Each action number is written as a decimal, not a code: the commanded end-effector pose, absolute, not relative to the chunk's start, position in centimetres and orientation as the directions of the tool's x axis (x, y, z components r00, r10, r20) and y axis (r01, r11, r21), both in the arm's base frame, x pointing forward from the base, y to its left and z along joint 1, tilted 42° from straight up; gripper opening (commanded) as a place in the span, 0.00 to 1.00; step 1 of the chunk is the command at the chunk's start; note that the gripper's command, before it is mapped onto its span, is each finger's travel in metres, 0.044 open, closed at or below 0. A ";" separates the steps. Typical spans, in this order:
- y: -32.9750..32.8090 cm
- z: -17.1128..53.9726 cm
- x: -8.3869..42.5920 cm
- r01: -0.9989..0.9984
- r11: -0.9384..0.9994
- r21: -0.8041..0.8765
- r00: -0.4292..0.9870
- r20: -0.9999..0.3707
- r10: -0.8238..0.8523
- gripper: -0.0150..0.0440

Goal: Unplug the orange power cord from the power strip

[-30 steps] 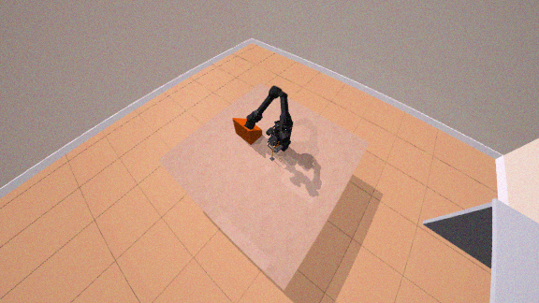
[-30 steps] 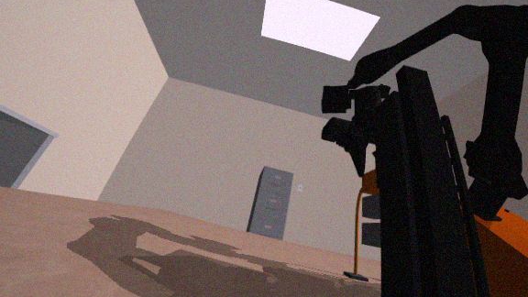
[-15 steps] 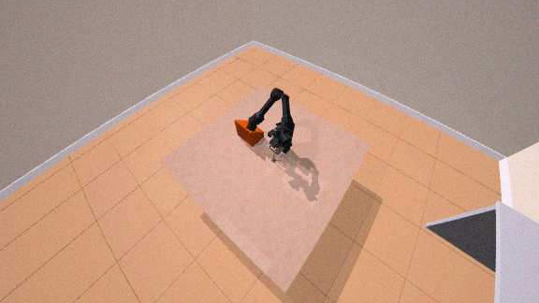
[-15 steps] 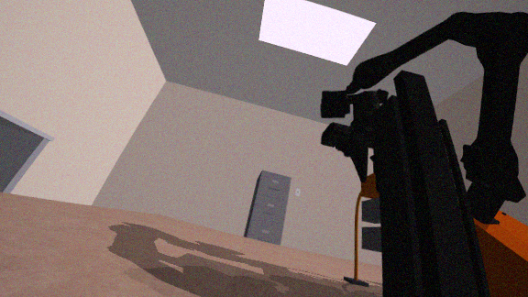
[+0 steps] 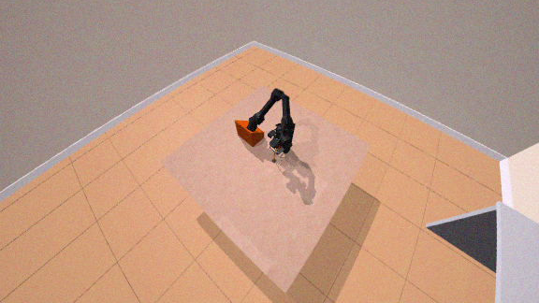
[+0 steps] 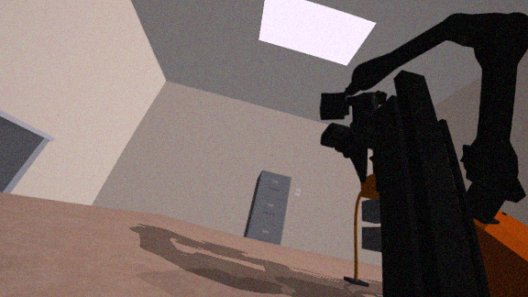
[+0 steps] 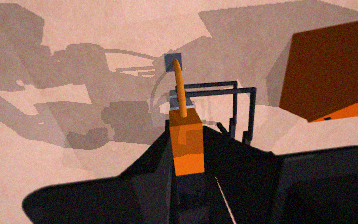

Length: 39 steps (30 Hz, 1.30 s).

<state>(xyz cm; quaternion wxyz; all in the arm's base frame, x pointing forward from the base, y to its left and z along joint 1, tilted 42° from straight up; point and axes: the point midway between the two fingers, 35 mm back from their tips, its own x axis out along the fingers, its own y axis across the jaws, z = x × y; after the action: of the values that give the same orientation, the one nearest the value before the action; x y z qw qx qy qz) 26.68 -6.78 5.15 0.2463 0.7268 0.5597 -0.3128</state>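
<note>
One gripper (image 7: 186, 150) is clenched on the orange plug (image 7: 186, 142), so the grasp seems done; next, pull it free of the power strip (image 6: 412, 187).

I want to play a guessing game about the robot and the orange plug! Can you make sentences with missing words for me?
1. The gripper is shut on the ____ plug.
2. The cord coming out of the plug is colored ____.
3. Against the far wall stands a gray filing ____.
4. The bright rectangle on the ceiling is a ____.

Missing words: orange; orange; cabinet; light
</note>
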 end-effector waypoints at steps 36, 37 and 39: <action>-10.0 2.6 25.7 0.967 -0.256 0.001 0.171 -0.747 0.642 0.53; -10.0 2.6 25.7 0.967 -0.256 0.001 0.171 -0.747 0.642 0.53; -10.4 3.0 25.6 0.966 -0.259 0.001 0.173 -0.746 0.644 0.53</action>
<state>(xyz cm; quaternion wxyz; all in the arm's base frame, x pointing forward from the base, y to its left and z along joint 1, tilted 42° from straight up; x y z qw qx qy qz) 25.66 -10.08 2.61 0.2498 0.7223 0.5569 -0.3252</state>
